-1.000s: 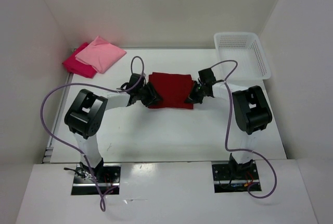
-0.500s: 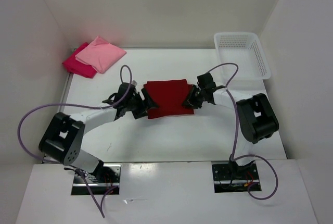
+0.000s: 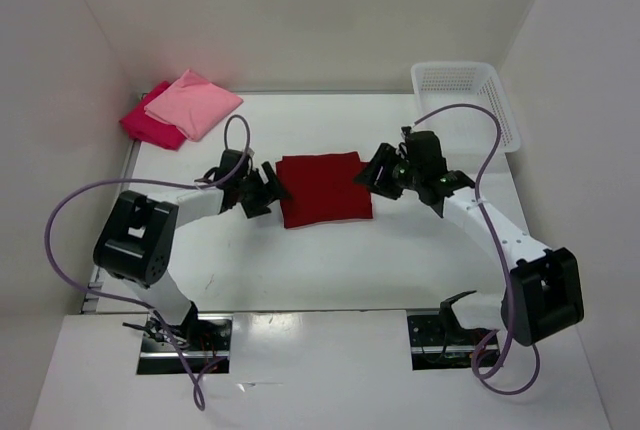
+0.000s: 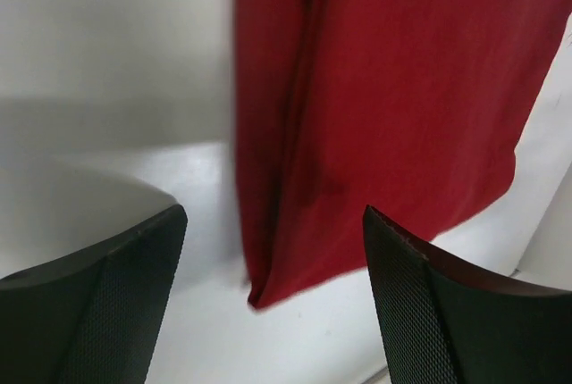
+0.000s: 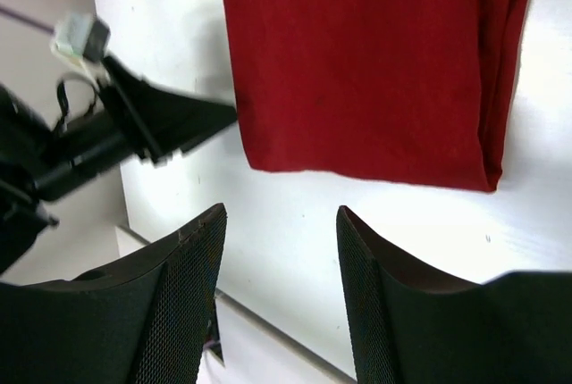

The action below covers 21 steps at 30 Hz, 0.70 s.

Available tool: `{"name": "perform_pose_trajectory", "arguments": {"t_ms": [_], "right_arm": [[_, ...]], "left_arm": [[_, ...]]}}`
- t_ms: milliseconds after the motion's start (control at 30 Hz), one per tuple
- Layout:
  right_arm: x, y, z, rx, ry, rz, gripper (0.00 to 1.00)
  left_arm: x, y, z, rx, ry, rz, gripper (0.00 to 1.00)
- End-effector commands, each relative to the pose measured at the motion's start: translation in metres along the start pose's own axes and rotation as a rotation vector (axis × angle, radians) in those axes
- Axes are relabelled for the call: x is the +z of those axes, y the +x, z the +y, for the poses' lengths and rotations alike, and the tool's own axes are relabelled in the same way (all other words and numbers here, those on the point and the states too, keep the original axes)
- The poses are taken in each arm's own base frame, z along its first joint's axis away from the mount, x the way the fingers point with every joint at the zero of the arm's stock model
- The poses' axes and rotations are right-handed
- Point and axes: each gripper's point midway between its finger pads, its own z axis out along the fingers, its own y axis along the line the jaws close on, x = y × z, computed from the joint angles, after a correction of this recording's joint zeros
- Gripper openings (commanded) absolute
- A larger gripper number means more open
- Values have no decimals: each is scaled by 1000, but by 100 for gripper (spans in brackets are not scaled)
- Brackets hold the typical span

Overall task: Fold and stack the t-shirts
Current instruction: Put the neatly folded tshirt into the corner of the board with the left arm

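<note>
The folded dark red t-shirt (image 3: 323, 188) lay flat at mid-frame, and the light pink t-shirt (image 3: 192, 103) rested on the crimson-magenta t-shirt (image 3: 148, 126) at upper left. The left gripper (image 3: 268, 190) and right gripper (image 3: 378, 172) flanked its side edges, jaws wide apart and empty. A second earlier both had been over those edges; they had since drawn back.

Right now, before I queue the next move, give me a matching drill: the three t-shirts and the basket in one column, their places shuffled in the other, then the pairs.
1. dark red t-shirt
2. light pink t-shirt
3. magenta t-shirt
4. white basket

A. far right corner
B. bottom of the far-left pile
C. folded, mid-table
D. top of the far-left pile

Pairs: 1-C, 2-D, 3-B, 4-A
</note>
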Motion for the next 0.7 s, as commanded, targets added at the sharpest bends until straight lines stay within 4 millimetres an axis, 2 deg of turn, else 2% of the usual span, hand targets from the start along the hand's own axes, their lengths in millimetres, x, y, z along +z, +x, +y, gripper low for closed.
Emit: {"name": "perform_pose_trajectory", "arguments": {"t_ms": [0, 33, 100, 133, 167, 233, 267, 300, 367, 400, 433, 467, 500, 533, 600, 633, 667], "right_arm": [[-7, 19, -6, 18, 2, 47, 59], [-9, 16, -2, 11, -12, 33, 59], [-11, 19, -2, 20, -20, 40, 59], [-13, 18, 0, 15, -31, 29, 59], [-13, 18, 0, 15, -31, 29, 59], [-19, 16, 5, 7, -48, 13, 60], [-19, 17, 6, 7, -54, 19, 60], [-19, 17, 6, 7, -54, 19, 60], [-24, 17, 8, 5, -57, 16, 60], [-25, 19, 6, 9, -49, 24, 60], [-27, 18, 8, 6, -56, 17, 60], [-30, 18, 4, 14, -48, 14, 60], [-29, 20, 0, 23, -45, 20, 60], [-33, 19, 4, 18, -60, 17, 60], [-36, 16, -6, 41, -37, 8, 60], [-39, 16, -2, 27, -51, 6, 60], [-39, 17, -10, 42, -33, 7, 60]], "left_arm": [[17, -11, -11, 92, 51, 5, 87], [28, -11, -6, 91, 50, 7, 87], [40, -11, -11, 70, 80, 36, 79], [55, -13, -11, 66, 85, 58, 66], [62, -11, -21, 52, 113, 77, 60], [84, -4, -25, 54, 109, 109, 49], [89, -14, -45, 66, 147, 96, 44], [91, -14, -58, 46, 180, 109, 33], [92, -18, -84, 57, 238, 100, 24], [90, -36, -102, 70, 256, 57, 20], [87, -39, -115, 80, 267, 56, 14], [83, -48, -127, 88, 284, 42, 12], [74, -69, -154, 116, 318, -2, 10], [66, -80, -170, 128, 342, -23, 9], [56, -111, -190, 148, 372, -76, 7], [50, -125, -196, 155, 377, -96, 6], [27, -153, -226, 179, 439, -155, 6]]}}
